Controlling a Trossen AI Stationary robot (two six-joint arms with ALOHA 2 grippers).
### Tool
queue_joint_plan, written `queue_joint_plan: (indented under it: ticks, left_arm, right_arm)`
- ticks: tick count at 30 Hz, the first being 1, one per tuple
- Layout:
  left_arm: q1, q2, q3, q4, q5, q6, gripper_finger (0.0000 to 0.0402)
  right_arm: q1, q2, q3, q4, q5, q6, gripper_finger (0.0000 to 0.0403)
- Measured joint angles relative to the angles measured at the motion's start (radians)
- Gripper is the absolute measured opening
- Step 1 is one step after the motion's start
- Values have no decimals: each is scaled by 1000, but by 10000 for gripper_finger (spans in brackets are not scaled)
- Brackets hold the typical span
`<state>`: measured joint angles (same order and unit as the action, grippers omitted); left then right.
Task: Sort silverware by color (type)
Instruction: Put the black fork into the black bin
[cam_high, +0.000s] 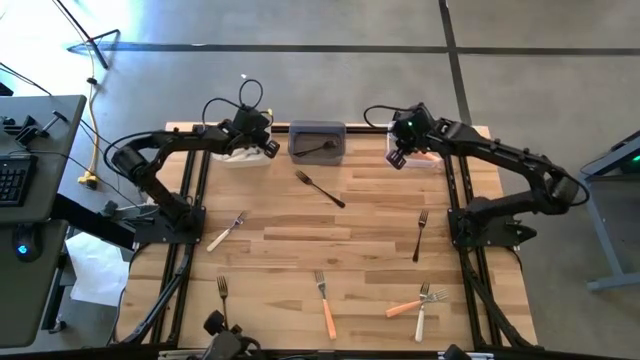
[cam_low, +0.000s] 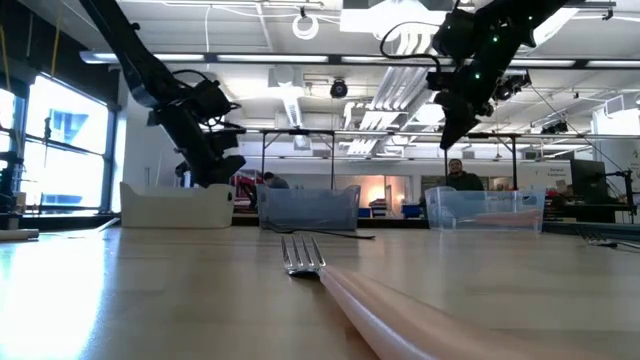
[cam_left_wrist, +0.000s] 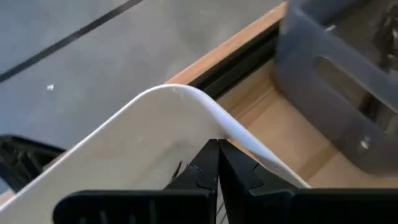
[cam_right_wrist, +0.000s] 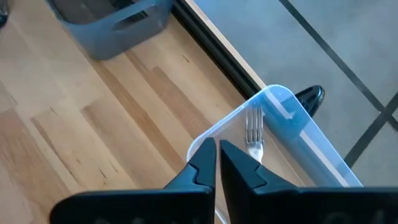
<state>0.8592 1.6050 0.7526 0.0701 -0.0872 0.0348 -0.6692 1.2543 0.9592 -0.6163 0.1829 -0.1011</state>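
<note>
Both pincers are pressed together and empty: the left pincer (cam_high: 262, 140) hangs over the white plastic bin (cam_high: 243, 155), the right pincer (cam_high: 397, 152) over the clear plastic bin (cam_right_wrist: 292, 124), where a pale-handled fork (cam_right_wrist: 253, 134) lies. Seven slim forks are scattered on the wooden bench (cam_high: 340, 255); the crossed orange-handled fork (cam_high: 405, 306) and white-handled fork (cam_high: 422, 312) risk a double pick

white bin (cam_high: 243, 153) | grey bin (cam_high: 317, 139) | clear bin (cam_right_wrist: 292, 134) | orange-handled fork (cam_high: 325, 304) | black fork (cam_high: 319, 188)
</note>
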Motion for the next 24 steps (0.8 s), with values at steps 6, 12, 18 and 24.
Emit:
queue_joint_plan:
  ticks: [6,12,18,24]
  left_arm:
    - [-12,-115,48,-212,-43,86,0]
    - [-33,-371,54,-535,-26,90,0]
    - [-145,-516,10,-810,80,-63,0]
    - [-247,-490,-88,-803,86,-216,0]
  right_arm:
    - [19,0,0,3,0,-1,1]
    - [35,1,0,63,-1,-18,0]
    - [38,0,-23,182,-106,-50,0]
    - [48,0,-142,379,-214,-34,0]
